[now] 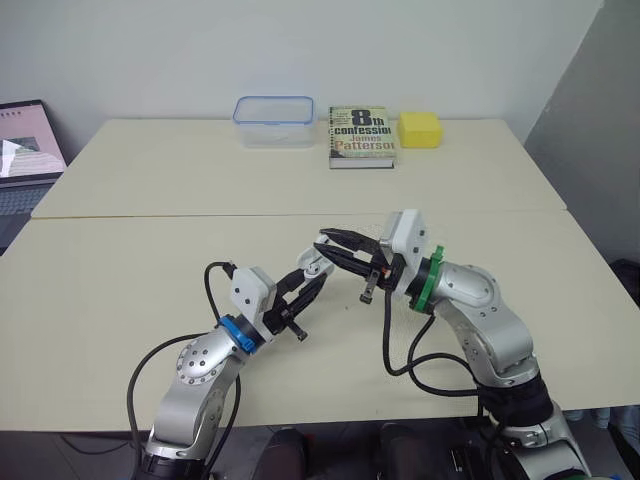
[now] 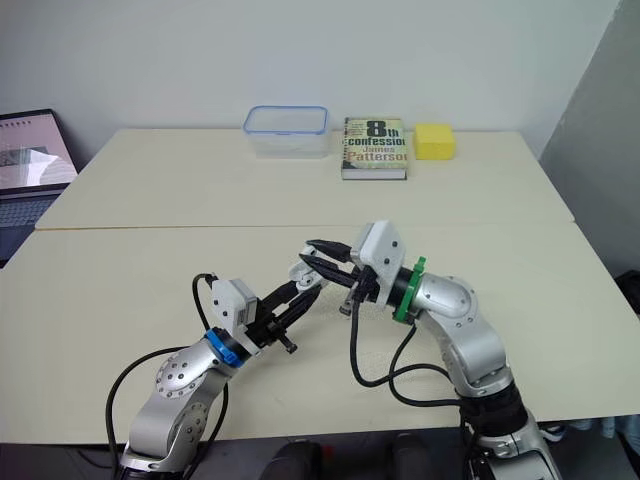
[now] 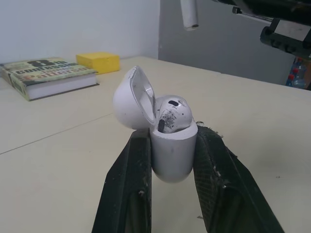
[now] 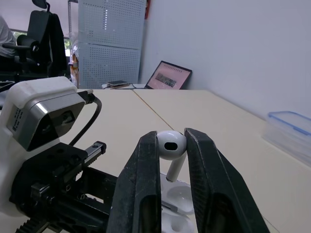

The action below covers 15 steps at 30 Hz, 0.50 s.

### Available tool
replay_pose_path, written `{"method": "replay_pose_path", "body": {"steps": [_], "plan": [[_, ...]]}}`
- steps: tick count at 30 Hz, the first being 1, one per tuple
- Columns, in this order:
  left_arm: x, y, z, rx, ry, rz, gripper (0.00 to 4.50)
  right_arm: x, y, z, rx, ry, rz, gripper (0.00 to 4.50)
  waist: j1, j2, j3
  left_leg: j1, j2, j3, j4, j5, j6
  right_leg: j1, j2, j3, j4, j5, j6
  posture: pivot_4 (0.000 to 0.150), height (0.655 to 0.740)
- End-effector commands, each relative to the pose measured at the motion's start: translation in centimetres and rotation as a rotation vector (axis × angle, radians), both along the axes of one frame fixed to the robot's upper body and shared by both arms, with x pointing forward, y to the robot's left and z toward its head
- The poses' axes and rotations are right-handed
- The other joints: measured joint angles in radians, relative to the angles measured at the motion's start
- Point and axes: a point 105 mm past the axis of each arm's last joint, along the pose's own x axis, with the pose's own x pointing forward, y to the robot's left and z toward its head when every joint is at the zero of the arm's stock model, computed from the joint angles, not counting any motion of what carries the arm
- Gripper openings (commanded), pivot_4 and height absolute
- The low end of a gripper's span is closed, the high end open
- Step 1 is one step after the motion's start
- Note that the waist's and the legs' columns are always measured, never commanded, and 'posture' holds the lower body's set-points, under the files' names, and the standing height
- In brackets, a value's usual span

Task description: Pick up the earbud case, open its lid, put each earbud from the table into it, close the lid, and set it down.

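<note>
Low centre of the left wrist view, the earbud case [image 3: 172,153] stands clamped upright in the left gripper [image 3: 172,137], its lid [image 3: 130,99] tipped open and the seated earbud [image 3: 171,114] inside. The right gripper [image 4: 171,138] pinches the second earbud [image 4: 170,149] just above the case. The step in hand looks like the second insertion; the next move calls for lowering it stem-first into the case's free side.

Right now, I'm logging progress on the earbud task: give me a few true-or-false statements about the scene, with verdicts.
1. The case has its lid shut. False: the lid is open.
2. One earbud sits in the case. True.
3. The right fingers are empty. False: they grip a second earbud.
4. The left fingers hold the case. True.
5. The book lies between the box and the yellow block. True.
</note>
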Motion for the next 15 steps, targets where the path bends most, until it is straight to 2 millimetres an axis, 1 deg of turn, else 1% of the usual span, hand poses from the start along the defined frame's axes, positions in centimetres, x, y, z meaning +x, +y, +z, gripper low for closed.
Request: {"method": "replay_pose_path", "body": {"steps": [1,3,9,15], "plan": [[-0.3,-0.4,1.5,-0.013,-0.067,-0.018,0.81,-0.2,0.1,0.1,0.007,-0.046,-0.005,0.39,0.000,0.000,0.000,0.000,0.000,0.000,0.000,0.000,0.000,0.000,0.000,0.000,0.000,0.000,0.000,0.150,0.7400],[-0.3,-0.5,1.6,-0.014,-0.069,-0.020,0.81,0.0,0.2,-0.6,-0.014,-0.046,-0.011,0.39,0.000,0.000,0.000,0.000,0.000,0.000,0.000,0.000,0.000,0.000,0.000,0.000,0.000,0.000,0.000,0.150,0.7400],[-0.2,-0.6,1.8,-0.017,-0.074,-0.024,0.81,0.9,-0.3,-2.1,-0.051,-0.047,-0.043,0.39,0.000,0.000,0.000,0.000,0.000,0.000,0.000,0.000,0.000,0.000,0.000,0.000,0.000,0.000,0.000,0.150,0.7400],[-0.3,-0.7,1.8,-0.018,-0.072,-0.028,0.81,1.4,-0.5,-2.7,-0.054,-0.049,-0.070,0.39,0.000,0.000,0.000,0.000,0.000,0.000,0.000,0.000,0.000,0.000,0.000,0.000,0.000,0.000,0.000,0.150,0.7400]]}}
